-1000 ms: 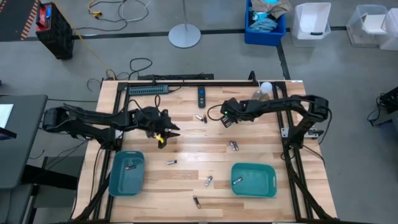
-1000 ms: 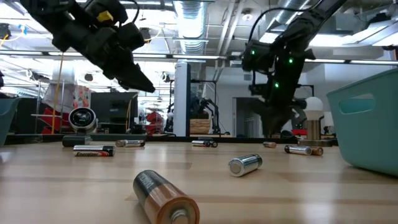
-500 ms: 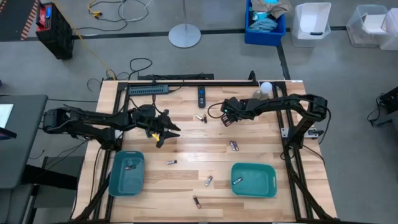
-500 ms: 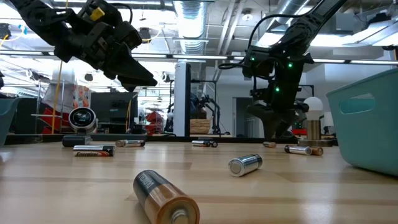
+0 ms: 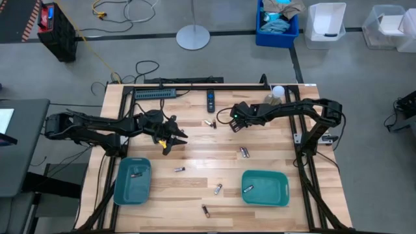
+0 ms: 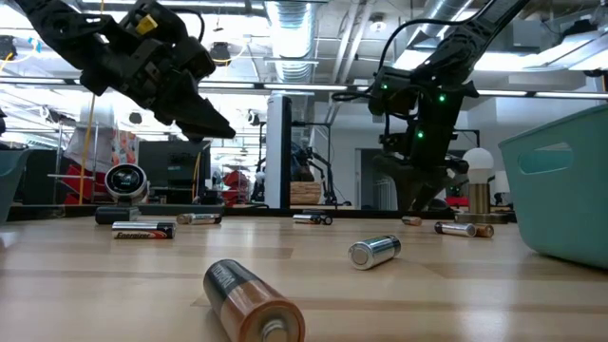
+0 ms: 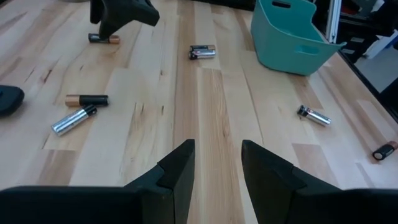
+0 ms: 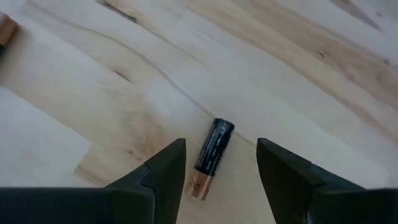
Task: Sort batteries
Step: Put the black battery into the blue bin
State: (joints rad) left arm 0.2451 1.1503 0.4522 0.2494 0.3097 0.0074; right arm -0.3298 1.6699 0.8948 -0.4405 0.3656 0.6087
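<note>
Two teal trays [image 5: 133, 182] | loose batteries [image 5: 244, 151]: nine | both pincers open, empty

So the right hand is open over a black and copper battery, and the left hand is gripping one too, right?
Not quite. The right hand is open over the black and copper battery, but the left hand grips nothing: the left wrist view shows only bare table between its fingers.

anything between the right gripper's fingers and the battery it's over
Nothing: in the right wrist view the black and copper battery lies on bare wood straight ahead of the open right gripper, untouched.
</note>
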